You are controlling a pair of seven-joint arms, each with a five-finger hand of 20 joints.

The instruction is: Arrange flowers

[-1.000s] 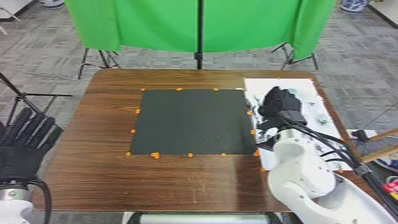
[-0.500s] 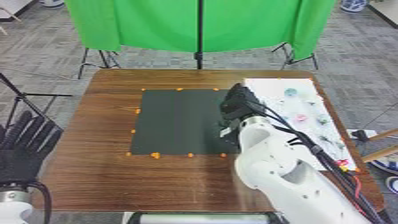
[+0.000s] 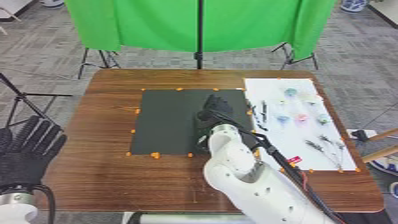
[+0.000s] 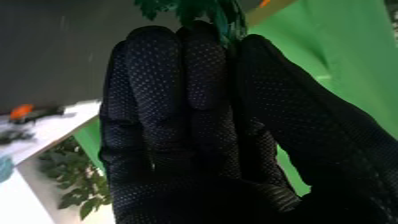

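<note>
My right hand point(image 3: 215, 114) is over the right part of the black mat point(image 3: 169, 122). In the right wrist view, the fingers and thumb of my right hand point(image 4: 200, 100) pinch a dark green leafy sprig point(image 4: 206, 10), whose leaves stick out past the fingertips. On the white sheet point(image 3: 271, 135) to the right lie a pale blue-green flower point(image 3: 290, 92), a pink flower point(image 3: 302, 118), a blue flower point(image 3: 282, 119) and dark feathery sprigs point(image 3: 314, 145). My left hand point(image 3: 28, 152) is open with straight fingers beside the table's left edge.
Small orange markers point(image 3: 155, 155) line the mat on the brown table point(image 3: 98, 175). The right forearm crosses the table's front part. Beyond the table's far edge hangs a green cloth point(image 3: 151, 30) with stands below it.
My right hand has moved left from over the white sheet onto the black mat, uncovering the flowers there. The left hand has stayed nearly in place.
</note>
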